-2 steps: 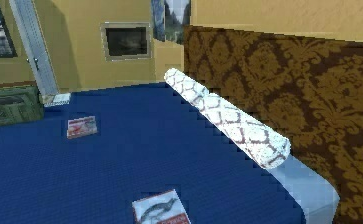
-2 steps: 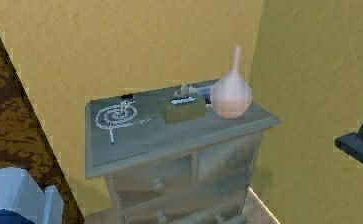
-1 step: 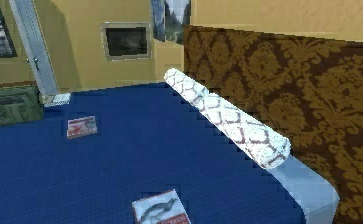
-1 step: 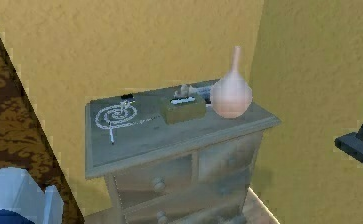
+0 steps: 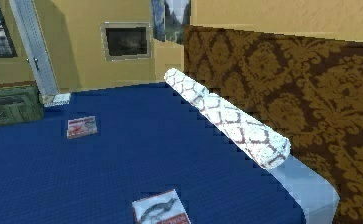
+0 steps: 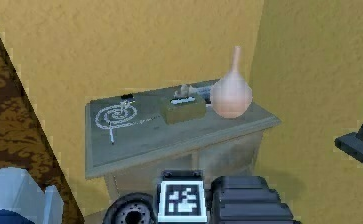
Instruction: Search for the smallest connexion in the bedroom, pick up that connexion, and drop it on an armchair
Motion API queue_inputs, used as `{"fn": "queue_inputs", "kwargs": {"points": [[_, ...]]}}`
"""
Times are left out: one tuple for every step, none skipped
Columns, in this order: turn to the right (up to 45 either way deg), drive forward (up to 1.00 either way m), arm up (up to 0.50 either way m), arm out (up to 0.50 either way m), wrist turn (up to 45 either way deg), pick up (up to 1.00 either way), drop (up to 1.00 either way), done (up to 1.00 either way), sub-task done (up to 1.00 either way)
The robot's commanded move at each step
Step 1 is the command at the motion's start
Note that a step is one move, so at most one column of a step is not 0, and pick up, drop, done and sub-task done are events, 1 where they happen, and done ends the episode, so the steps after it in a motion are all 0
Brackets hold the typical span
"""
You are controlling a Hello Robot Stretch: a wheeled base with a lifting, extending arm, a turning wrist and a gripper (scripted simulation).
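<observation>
A thin white coil (image 6: 117,117), like a wound cable, lies flat on the left part of a grey nightstand top (image 6: 139,145). A small tan box (image 6: 184,108) with pale bits on it stands to the coil's right. A pink long-necked vase (image 6: 231,90) is at the nightstand's right end. At the arm side view's bottom edge I see a white marker square (image 6: 184,198) and, left of it, the gripper's dark round body (image 6: 132,212). I cannot make out its far end, so I cannot tell whether it holds anything.
A bed with a blue cover (image 5: 129,150), patterned pillows (image 5: 229,120) and a brown damask headboard (image 5: 289,80) takes up most of the forward view. Two magazines (image 5: 81,126) (image 5: 161,208) lie on the cover. A green chest (image 5: 14,105) and a door (image 5: 29,45) stand at the far left. Yellow walls enclose the nightstand.
</observation>
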Motion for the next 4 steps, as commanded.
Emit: {"fn": "queue_inputs", "kwargs": {"points": [[0.0, 0.0, 0.0, 0.46, 0.0, 0.0, 0.0, 0.0, 0.0], [0.0, 0.0, 0.0, 0.0, 45.0, 0.0, 0.0, 0.0, 0.0], [0.0, 0.0, 0.0, 0.0, 45.0, 0.0, 0.0, 0.0, 0.0], [0.0, 0.0, 0.0, 0.0, 42.0, 0.0, 0.0, 0.0, 0.0]]}}
